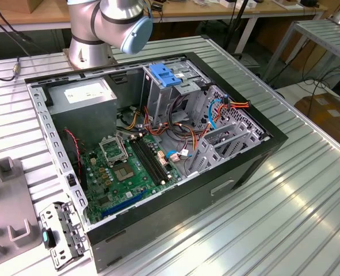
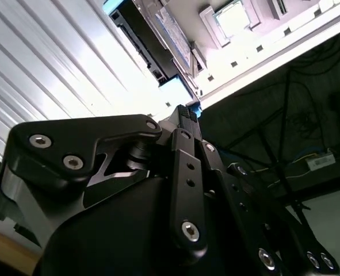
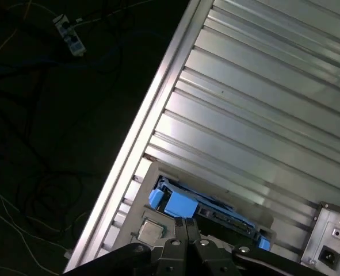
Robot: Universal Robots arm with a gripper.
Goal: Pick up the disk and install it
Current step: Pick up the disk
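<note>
In the first wrist view the disk [image 3: 178, 204] lies flat in a grey holder near the edge of the ribbed metal table, with blue plastic rails around a dark body. My gripper [image 3: 187, 223] hangs high above the disk, with the black fingertips pressed together and nothing between them. In the second wrist view the gripper [image 2: 188, 110] points at the same spot, and the disk [image 2: 138, 37] shows as a dark strip with blue ends. The fingertips do not touch the disk.
The open computer case [image 1: 244, 167] lies on the ribbed table with its motherboard [image 1: 129, 167], a grey box with a white sticker [image 1: 83, 92] and a blue clip [image 1: 164, 75] on a metal cage. Beyond the table edge [image 3: 152, 109] the floor is dark, with cables.
</note>
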